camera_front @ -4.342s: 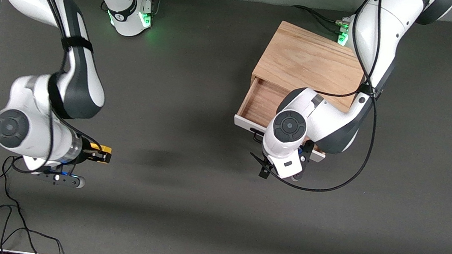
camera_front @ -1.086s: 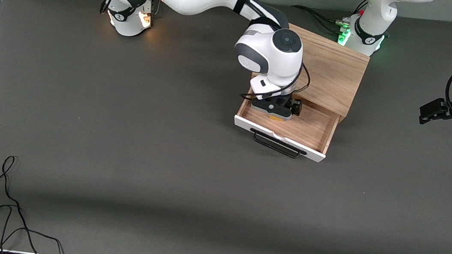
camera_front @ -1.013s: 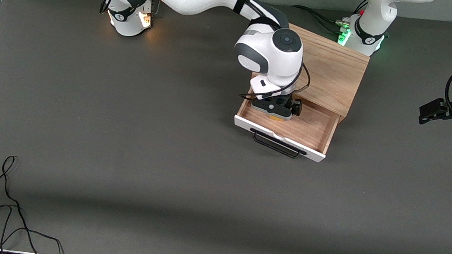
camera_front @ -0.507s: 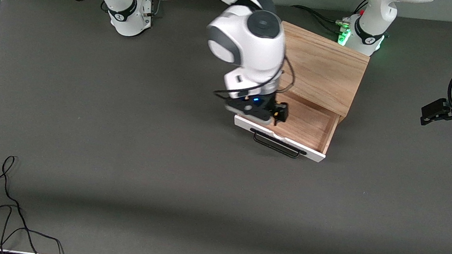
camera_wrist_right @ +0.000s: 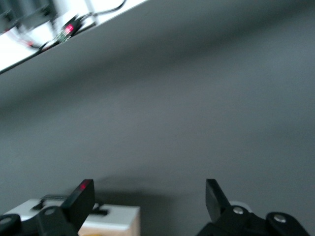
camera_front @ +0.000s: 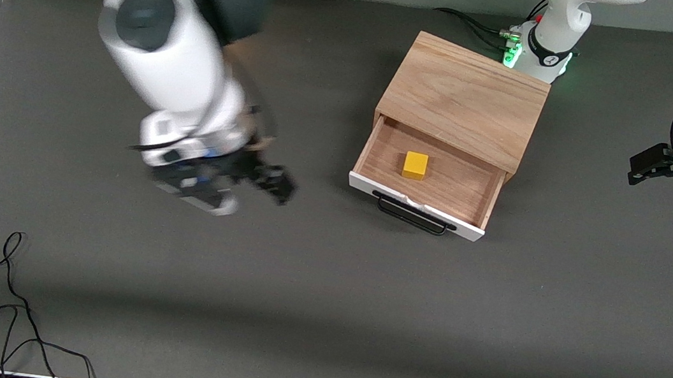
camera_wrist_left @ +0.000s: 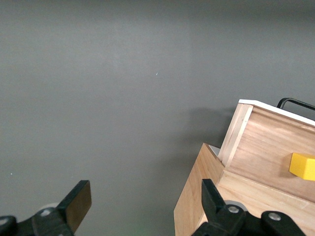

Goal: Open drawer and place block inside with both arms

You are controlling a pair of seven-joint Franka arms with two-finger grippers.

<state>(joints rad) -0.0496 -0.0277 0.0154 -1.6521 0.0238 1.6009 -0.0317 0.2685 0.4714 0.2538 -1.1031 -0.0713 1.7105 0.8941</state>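
The drawer [camera_front: 458, 190] stands pulled out of the oak box [camera_front: 463, 95], its white front and black handle [camera_front: 413, 216] toward the front camera. The yellow block [camera_front: 416, 165] lies on the drawer floor, free of any gripper. My right gripper [camera_front: 273, 182] is open and empty over bare table, toward the right arm's end from the drawer; its wrist view [camera_wrist_right: 149, 201] shows the drawer's white front [camera_wrist_right: 106, 216]. My left gripper [camera_front: 642, 166] waits open over the table toward the left arm's end; its wrist view [camera_wrist_left: 145, 206] shows the block [camera_wrist_left: 302, 165] in the drawer.
A loose black cable [camera_front: 8, 303] lies on the table near the front camera at the right arm's end. The left arm's green-lit base [camera_front: 543, 50] stands right by the box's back corner.
My right gripper was down in the drawer on the block; it has let go, risen and swung away toward the right arm's end. The block stays in the drawer. The left arm has risen and moved away from the drawer.
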